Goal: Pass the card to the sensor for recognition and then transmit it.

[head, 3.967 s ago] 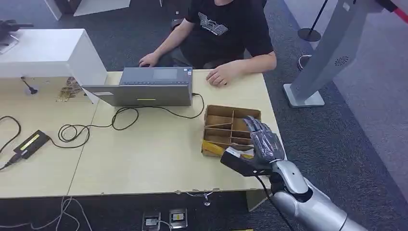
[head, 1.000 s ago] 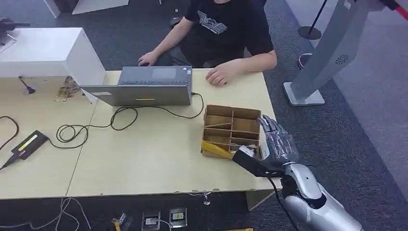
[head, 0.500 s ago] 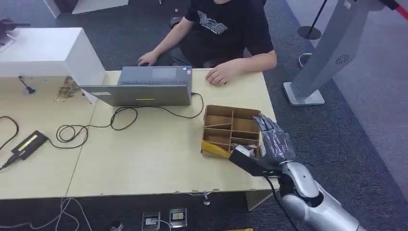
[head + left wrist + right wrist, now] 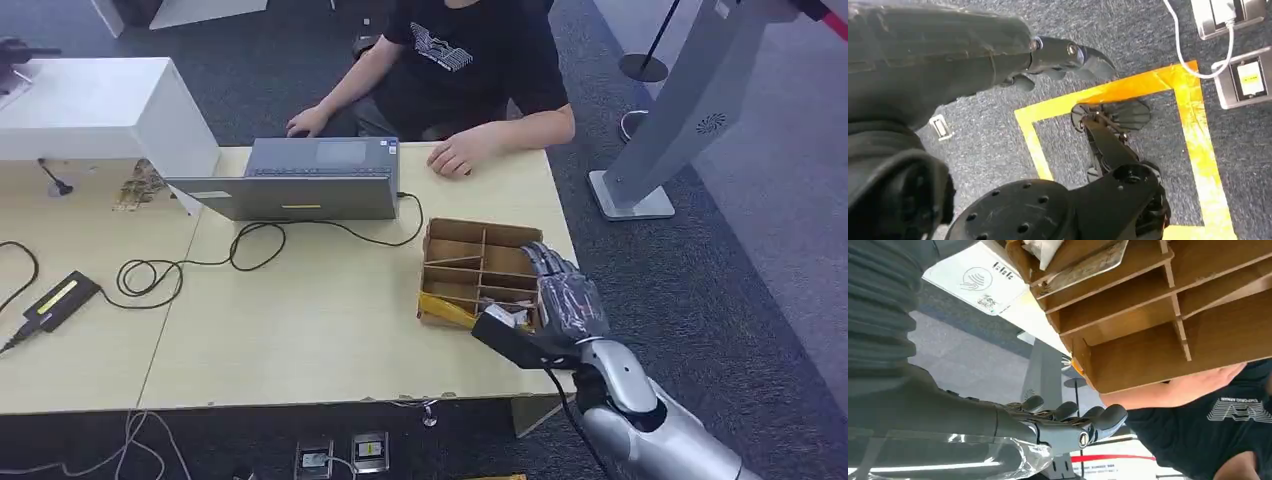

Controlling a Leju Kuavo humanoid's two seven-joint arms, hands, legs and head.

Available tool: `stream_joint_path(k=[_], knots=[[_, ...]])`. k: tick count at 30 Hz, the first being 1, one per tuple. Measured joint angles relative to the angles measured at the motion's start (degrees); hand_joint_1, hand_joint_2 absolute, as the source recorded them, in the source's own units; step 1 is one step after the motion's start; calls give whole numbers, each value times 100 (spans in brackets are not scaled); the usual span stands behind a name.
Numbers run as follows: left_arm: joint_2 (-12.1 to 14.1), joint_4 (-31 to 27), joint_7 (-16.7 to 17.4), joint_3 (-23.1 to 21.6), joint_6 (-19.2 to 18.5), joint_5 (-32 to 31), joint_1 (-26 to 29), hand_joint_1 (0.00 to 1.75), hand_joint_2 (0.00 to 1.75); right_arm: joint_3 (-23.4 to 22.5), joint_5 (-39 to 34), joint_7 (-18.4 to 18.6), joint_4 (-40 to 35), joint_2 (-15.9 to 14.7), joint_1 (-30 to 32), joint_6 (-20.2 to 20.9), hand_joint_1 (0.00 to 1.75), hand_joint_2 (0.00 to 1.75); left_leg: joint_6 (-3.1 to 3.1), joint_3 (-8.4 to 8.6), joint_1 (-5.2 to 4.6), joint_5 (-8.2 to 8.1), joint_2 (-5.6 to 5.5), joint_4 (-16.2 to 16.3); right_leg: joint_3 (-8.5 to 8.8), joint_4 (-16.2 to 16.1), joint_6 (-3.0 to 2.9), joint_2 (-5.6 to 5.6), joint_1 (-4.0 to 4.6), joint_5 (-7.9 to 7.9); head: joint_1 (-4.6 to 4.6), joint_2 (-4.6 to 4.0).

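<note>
My right hand [image 4: 555,305] hovers at the table's front right, against the near right corner of a brown cardboard divider box [image 4: 480,232]. A white sensor [image 4: 497,315] with a contactless symbol lies on the table under it; the hand holds no card and its fingers stay spread. In the right wrist view the sensor shows past the hand's ribbed cover, the fingers [image 4: 1068,422] stretch out apart, and the box [image 4: 1148,315] is close in front. A black device with a yellow label [image 4: 60,298] lies far left on the table. My left hand [image 4: 1063,52] hangs over the floor, holding nothing.
A person in a black shirt [image 4: 470,60] sits across the table [image 4: 320,340] with both hands near a grey laptop [image 4: 300,180]. Black cables [image 4: 250,245] loop over the middle. A white cabinet [image 4: 90,105] stands back left, a grey stand [image 4: 660,130] on the right floor.
Since four seconds ago my right hand moved right along the box's front; over the last second it slid back left a little.
</note>
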Motion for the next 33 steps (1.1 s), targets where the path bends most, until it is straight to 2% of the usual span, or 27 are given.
stream_joint_path(k=[20,33], knots=[[-77,39,0,-22,0,13,-21,0,0,147,-61,-98,317,24,51,-142,0,175,0,-1,0,0,0,0,1,0,0,-1,0,0,2,0],[-192,44,0,-162,0,-52,-95,0,0,149,-28,-149,656,166,51,-160,0,175,0,-1,0,0,0,0,0,0,0,-1,0,0,2,0]])
